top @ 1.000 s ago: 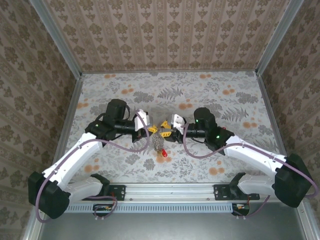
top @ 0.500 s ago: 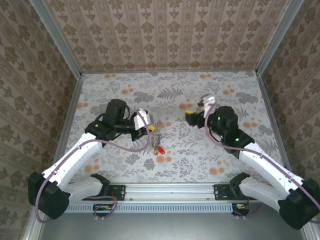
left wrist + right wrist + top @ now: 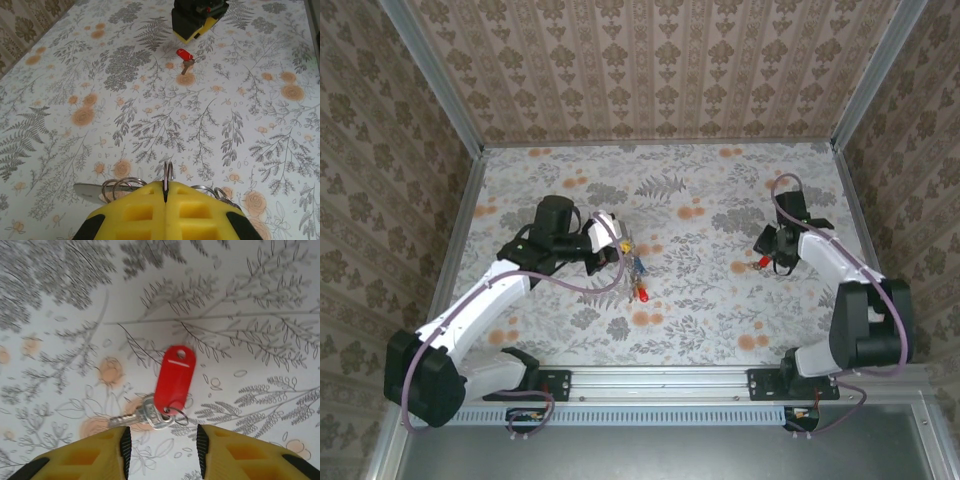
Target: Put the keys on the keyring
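So a second ago both end effectors were nose to nose mid-desk, and now the right arm has swung way out to the right. The left end effector hasn't budged and is still clenched on the keyring, pads pressed together with the wire pinched upright between them. Some keys dangle off it, with a red one lowest.

The right end effector is released, with nothing between its fingers. It sits just over a loose red-tagged key lying flat on the desk.

Room-wise, there's a wide bare stretch of desk between the two arms. The loose key is on the right half, clear of the right wall and the front edge.
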